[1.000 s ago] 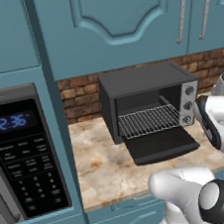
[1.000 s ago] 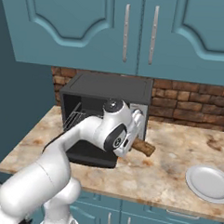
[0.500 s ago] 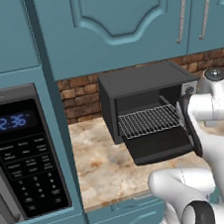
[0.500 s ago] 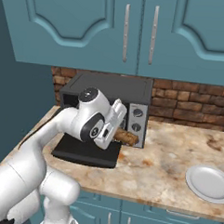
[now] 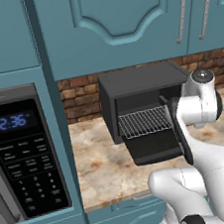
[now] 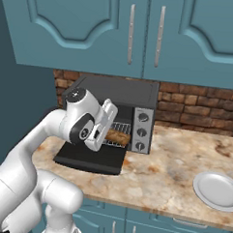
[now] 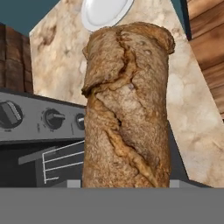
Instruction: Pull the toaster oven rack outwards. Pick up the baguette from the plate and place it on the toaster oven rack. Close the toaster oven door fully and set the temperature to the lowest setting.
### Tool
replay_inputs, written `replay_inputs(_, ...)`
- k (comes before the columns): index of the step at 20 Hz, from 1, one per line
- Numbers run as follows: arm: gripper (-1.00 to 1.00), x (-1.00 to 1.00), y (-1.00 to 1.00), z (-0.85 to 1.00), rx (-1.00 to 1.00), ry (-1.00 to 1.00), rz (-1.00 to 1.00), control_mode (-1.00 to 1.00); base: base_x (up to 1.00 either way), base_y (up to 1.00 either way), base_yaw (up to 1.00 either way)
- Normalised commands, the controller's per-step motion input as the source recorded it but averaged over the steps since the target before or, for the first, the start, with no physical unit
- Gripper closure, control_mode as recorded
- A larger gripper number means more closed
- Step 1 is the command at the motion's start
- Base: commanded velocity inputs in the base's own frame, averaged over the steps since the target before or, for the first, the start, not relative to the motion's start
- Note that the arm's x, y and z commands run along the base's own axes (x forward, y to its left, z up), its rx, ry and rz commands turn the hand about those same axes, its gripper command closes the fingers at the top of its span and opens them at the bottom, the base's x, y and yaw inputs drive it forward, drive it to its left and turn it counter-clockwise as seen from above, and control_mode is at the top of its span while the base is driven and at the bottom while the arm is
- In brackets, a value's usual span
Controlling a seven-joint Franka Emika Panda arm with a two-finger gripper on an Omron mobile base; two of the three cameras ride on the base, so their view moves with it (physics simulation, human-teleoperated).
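one baguette (image 7: 127, 105), one plate (image 6: 217, 190), three knobs (image 7: 52, 118)

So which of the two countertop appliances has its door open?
The dark grey boxy toaster oven by the brick wall: its door lies folded down. The black keypad microwave is shut.
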Motion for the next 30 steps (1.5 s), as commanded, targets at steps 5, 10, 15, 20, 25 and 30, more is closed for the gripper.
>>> replay_inputs(5,1.0,0.0,0.3,-0.01,0.0,0.0,0.14,-1.0,0.0,0.0,0.0)
replay_inputs(10,1.0,0.0,0.4,-0.04,0.0,0.01,0.09,-1.0,0.0,0.0,0.0)
replay_inputs(15,1.0,0.03,0.36,0.0,0.0,0.01,0.05,-1.0,0.0,0.0,0.0)
replay_inputs(20,1.0,0.17,0.32,-0.02,0.0,0.0,0.01,-1.0,0.0,0.0,0.0)
replay_inputs(25,1.0,0.17,0.19,-0.15,0.0,0.0,0.02,-1.0,0.0,0.0,0.0)
replay_inputs(30,1.0,0.16,0.01,-0.24,0.0,0.0,0.01,-1.0,0.0,0.0,0.0)
